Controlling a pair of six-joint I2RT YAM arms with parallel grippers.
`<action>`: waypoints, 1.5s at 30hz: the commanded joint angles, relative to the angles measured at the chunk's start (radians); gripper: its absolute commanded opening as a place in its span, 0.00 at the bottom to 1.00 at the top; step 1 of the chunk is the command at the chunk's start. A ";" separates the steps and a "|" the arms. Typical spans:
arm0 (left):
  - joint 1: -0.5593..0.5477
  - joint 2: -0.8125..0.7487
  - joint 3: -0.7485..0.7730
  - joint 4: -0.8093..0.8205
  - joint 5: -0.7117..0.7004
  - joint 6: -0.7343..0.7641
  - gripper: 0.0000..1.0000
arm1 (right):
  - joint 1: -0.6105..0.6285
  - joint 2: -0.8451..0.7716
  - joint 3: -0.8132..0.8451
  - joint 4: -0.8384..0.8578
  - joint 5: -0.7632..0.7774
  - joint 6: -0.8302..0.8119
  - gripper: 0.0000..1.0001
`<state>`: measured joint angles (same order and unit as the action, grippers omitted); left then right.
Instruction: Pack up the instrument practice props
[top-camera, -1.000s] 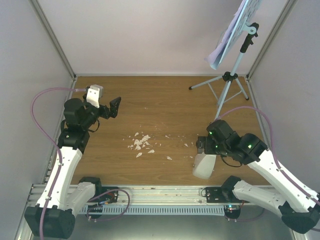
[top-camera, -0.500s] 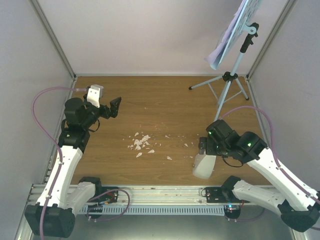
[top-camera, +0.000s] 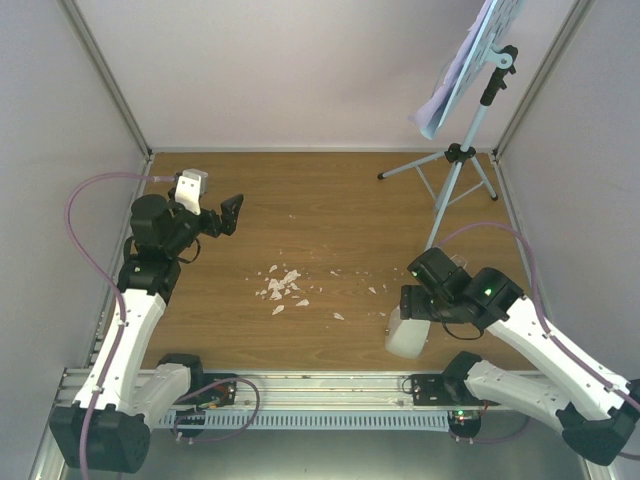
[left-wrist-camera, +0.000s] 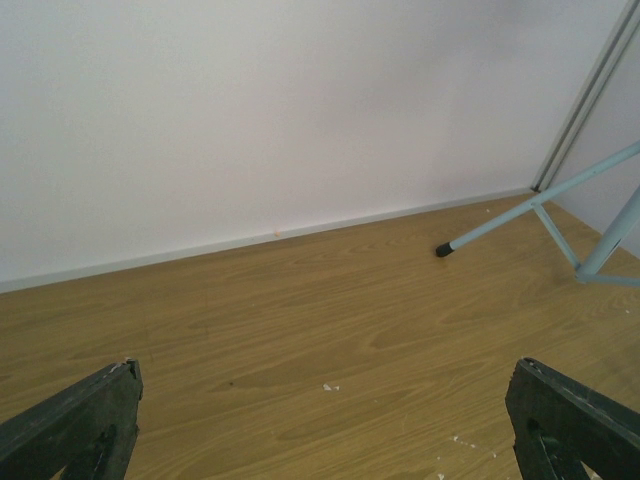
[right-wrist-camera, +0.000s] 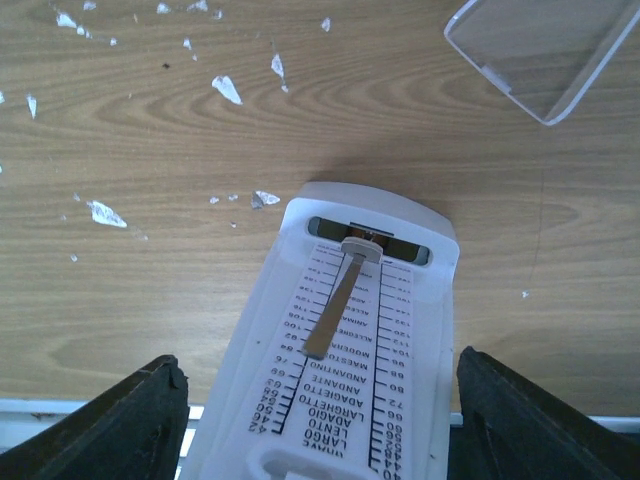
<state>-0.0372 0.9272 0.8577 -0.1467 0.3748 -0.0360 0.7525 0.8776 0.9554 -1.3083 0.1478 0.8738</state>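
Metronome (right-wrist-camera: 350, 330) sits lengthwise between the parted fingers (right-wrist-camera: 120, 420) of the right gripper (right-wrist-camera: 318, 365), narrow top pointing toward the wrist, scale face toward the camera. Left gripper (left-wrist-camera: 325, 370) gapes wide.

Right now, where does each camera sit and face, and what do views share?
Top external: above and behind the bases, looking down on the table; left arm, right arm show.
Left wrist: raised, facing the back wall and music stand legs; left gripper open.
Right wrist: looking down at the metronome, straddled by the right gripper.
Shared: top and right wrist both show metronome and scraps.
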 joint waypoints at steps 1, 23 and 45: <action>0.003 0.002 0.005 0.034 0.010 -0.004 0.99 | 0.011 -0.018 -0.032 0.043 -0.018 0.012 0.70; -0.006 -0.004 -0.017 0.049 -0.005 0.005 0.99 | 0.012 0.145 0.052 0.601 -0.120 -0.604 0.51; -0.016 -0.023 -0.032 0.067 -0.035 0.053 0.99 | 0.081 0.510 0.201 0.759 -0.490 -1.011 0.52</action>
<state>-0.0452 0.9260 0.8318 -0.1352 0.3462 0.0010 0.8177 1.3590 1.0950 -0.5880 -0.2859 -0.0940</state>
